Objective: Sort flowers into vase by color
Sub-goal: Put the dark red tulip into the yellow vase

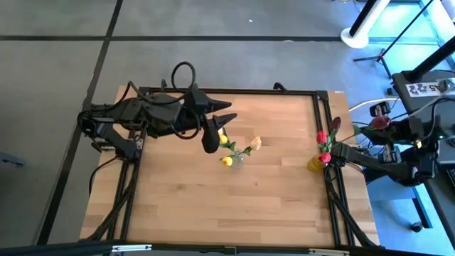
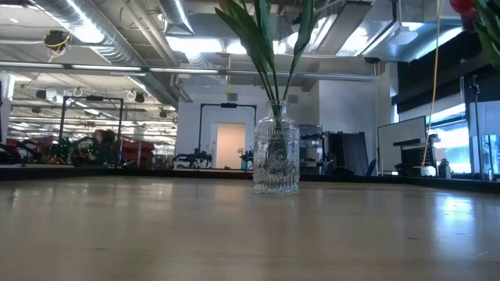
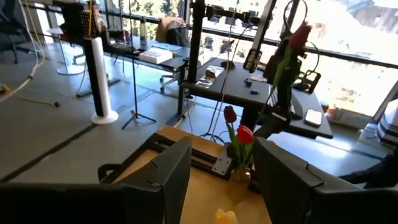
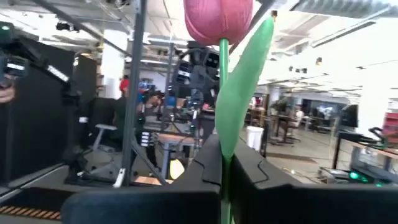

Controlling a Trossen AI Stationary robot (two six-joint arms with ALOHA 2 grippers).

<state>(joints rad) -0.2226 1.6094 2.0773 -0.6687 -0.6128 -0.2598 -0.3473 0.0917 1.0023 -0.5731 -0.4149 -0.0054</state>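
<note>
A clear glass vase (image 1: 239, 159) (image 2: 275, 156) stands mid-table with yellow and peach tulips (image 1: 254, 144) stuck in it by their stems. A yellow vase (image 1: 316, 164) at the table's right edge holds red and maroon tulips (image 3: 244, 133). My left gripper (image 1: 211, 142) (image 3: 221, 180) hovers open just left of the glass vase and holds nothing. My right gripper (image 1: 340, 151) (image 4: 224, 186), beside the yellow vase, is shut on a red tulip (image 4: 217, 18) (image 3: 298, 34). My right gripper pinches the red tulip's green stem (image 4: 223, 163) between its two fingers, below the leaf (image 4: 245, 87). The fingers come level from the table's right and lie across the stem. The tulip stands upright, head above the fingers, lifted clear.
A black frame rail (image 1: 323, 121) runs along the table's right edge next to the yellow vase. Bare wood (image 1: 213, 206) lies toward the near edge. Desks, stands and cables fill the room beyond the table.
</note>
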